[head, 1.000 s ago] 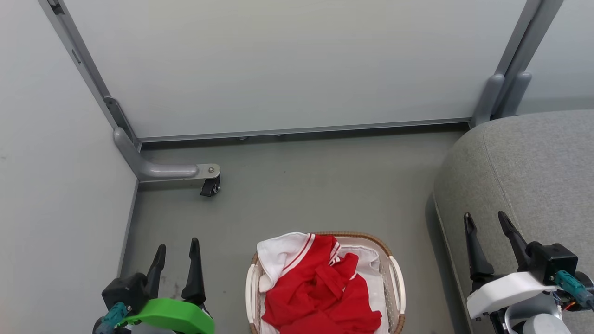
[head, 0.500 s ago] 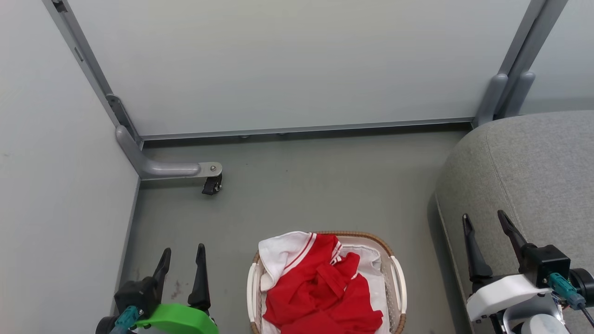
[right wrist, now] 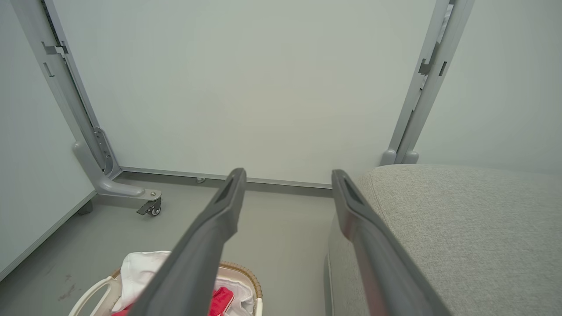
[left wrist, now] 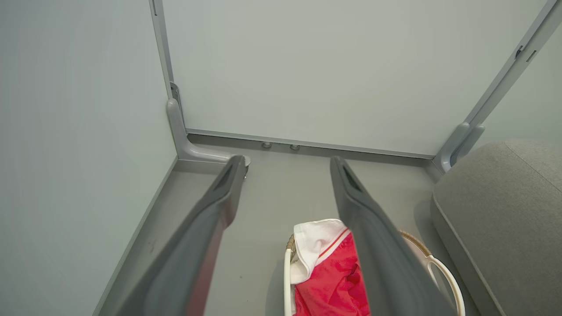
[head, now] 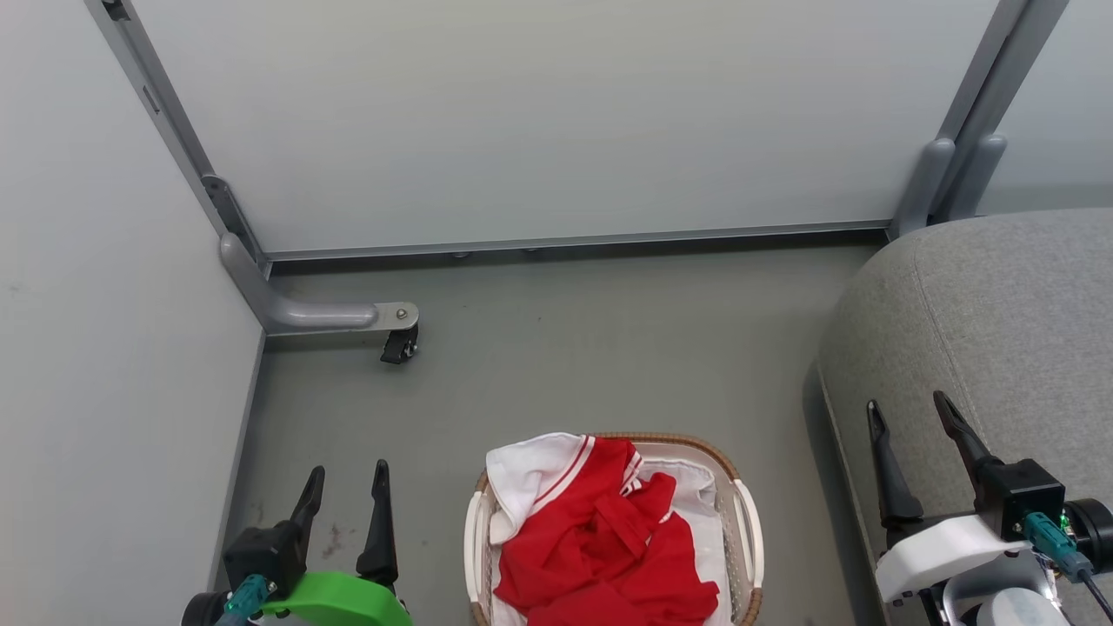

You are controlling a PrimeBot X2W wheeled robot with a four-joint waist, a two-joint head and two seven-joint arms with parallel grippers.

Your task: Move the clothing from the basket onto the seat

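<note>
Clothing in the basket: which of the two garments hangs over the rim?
The garment with the white sleeve and striped trim: its sleeve covers the far-left rim of the basket. The plain red garment lies in the middle, inside it.

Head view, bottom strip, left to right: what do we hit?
left gripper → basket, with the clothing piled inside → right gripper, in front of the seat

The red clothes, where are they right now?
In the head view the red clothes lie piled in the basket at the bottom middle, on the floor left of the grey seat.
</note>
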